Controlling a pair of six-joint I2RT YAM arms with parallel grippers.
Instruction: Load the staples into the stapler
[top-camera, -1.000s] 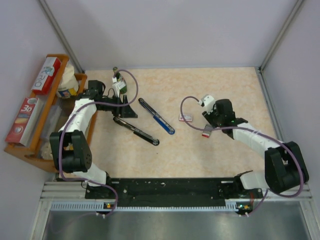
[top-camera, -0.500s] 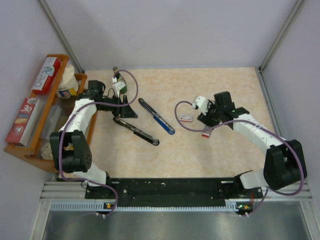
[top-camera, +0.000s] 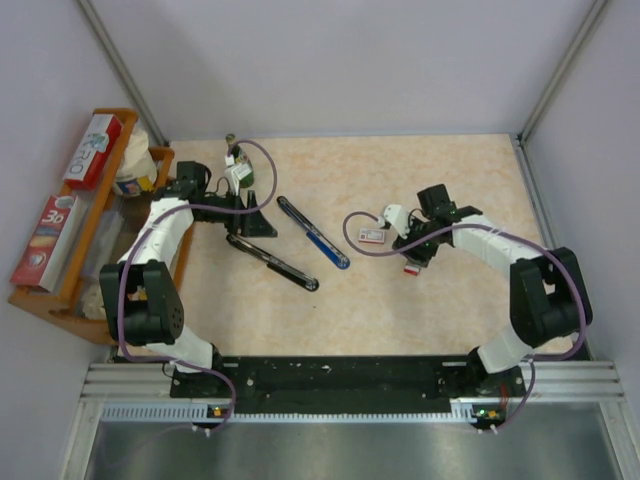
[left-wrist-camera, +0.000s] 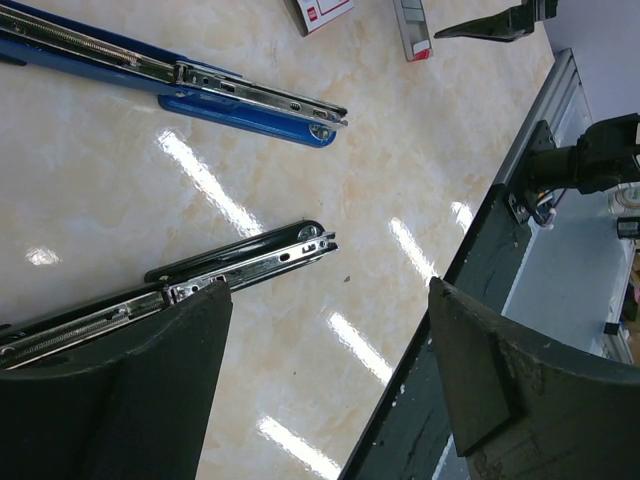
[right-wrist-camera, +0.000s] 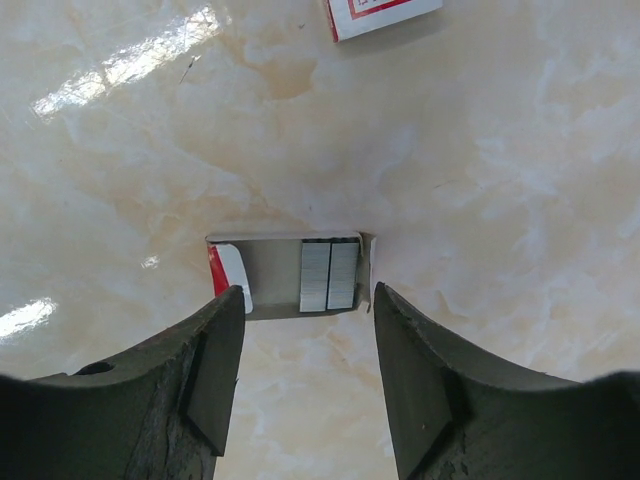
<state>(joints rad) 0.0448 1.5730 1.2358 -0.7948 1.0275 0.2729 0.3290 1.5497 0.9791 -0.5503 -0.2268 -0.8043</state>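
Now the right gripper (right-wrist-camera: 308, 290) hangs over the staples tray (right-wrist-camera: 270, 272), jaws parted to about the tray's length, 1 tip at each short end. Whether it grips cannot be told. The tray is grey card, red at 1 end, with 2 silvery staple strips (right-wrist-camera: 329, 275) side by side toward the other. Beyond the fingertips lies the white box (right-wrist-camera: 380, 12) with a red label. The left gripper (left-wrist-camera: 330, 290) gapes wide, empty.

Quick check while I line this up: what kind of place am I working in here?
Most likely an enclosed lab test cell, not an office. Plain walls held by metal corner posts box in a marble-patterned table, and a wooden rack of packaged props stands at its left edge.
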